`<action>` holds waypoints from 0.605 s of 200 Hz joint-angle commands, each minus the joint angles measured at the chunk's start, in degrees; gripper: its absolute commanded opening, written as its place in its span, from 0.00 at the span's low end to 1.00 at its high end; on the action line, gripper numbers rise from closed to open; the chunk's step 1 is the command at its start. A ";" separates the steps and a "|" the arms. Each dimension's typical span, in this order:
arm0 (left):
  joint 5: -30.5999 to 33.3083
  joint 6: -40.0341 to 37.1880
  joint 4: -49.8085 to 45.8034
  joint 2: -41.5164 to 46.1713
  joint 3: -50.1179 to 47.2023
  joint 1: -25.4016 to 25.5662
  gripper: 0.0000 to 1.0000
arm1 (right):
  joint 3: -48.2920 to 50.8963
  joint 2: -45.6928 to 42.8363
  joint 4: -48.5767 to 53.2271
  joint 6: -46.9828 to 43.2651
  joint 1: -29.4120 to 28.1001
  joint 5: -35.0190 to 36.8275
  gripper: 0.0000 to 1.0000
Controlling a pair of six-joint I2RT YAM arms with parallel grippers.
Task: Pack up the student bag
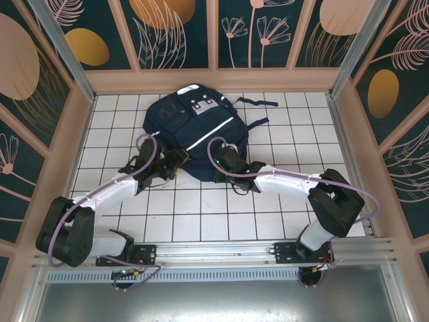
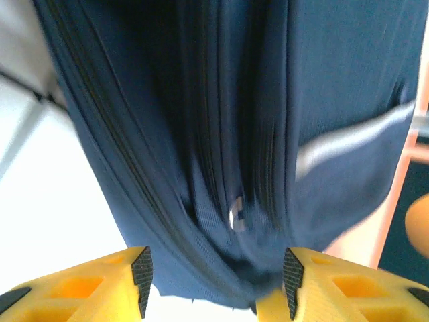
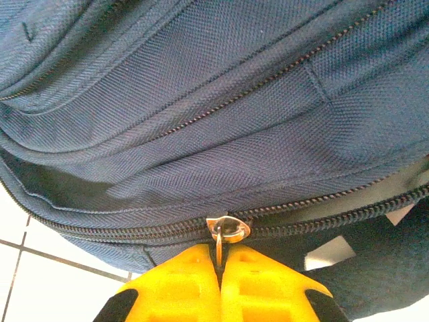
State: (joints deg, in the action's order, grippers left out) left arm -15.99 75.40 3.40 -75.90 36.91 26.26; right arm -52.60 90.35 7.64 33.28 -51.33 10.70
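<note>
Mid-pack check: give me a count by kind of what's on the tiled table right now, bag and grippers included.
Bags: 1, the student bag
Grippers: 2, the left gripper open at the bag's fabric, and the right gripper shut on the zipper pull
Total: 3

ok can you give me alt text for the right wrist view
The right gripper, yellow and shut, pinches the metal zipper pull of the navy student bag, whose woven fabric spreads across the frame. White tiled table shows at lower left.
</note>
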 commanded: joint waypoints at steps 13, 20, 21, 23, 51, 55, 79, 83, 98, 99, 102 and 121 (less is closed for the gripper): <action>4.14 10.74 5.66 -3.58 0.68 7.32 0.62 | 0.42 -0.93 -4.70 -1.68 -0.30 -3.08 0.00; 4.61 11.03 6.79 -4.72 1.35 7.99 0.62 | 0.76 -1.19 -5.07 -1.77 -0.34 -3.31 0.00; 4.63 11.06 7.06 -4.80 1.42 8.00 0.62 | 0.80 -1.25 -5.08 -1.79 -0.39 -3.36 0.00; 4.80 11.15 7.43 -5.10 1.59 8.14 0.62 | 0.84 -1.34 -5.11 -1.81 -0.42 -3.39 0.00; 6.78 10.78 8.84 -9.23 4.70 9.42 0.58 | 1.02 -1.98 -5.05 -2.12 -1.26 -2.95 0.00; 7.17 10.59 8.46 -9.76 5.06 9.51 0.55 | 1.05 -2.10 -5.08 -2.16 -1.43 -2.73 0.00; 8.15 10.40 8.34 -11.56 5.00 9.62 0.07 | 1.23 -2.70 -4.56 -2.00 -1.93 -1.82 0.00; 8.90 10.25 7.37 -11.26 5.08 9.63 0.00 | 1.31 -2.84 -4.23 -1.95 -1.95 -1.35 0.00; 12.45 9.29 2.22 -9.21 5.37 9.34 0.00 | 1.78 -3.63 -2.79 -1.90 -1.69 1.00 0.00; 12.68 9.18 1.74 -9.06 5.37 9.25 0.00 | 1.83 -3.70 -2.67 -1.94 -1.72 1.17 0.00; 13.39 8.87 0.51 -8.36 5.32 9.06 0.00 | 1.95 -3.90 -2.30 -1.98 -1.50 1.65 0.00; 16.92 7.09 -5.40 -3.55 3.70 6.12 0.00 | 3.65 -5.50 -0.69 -1.90 0.78 3.27 0.00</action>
State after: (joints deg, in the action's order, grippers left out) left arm -7.94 84.25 6.02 -85.19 40.40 35.83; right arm -51.11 88.82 5.37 31.81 -52.45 10.22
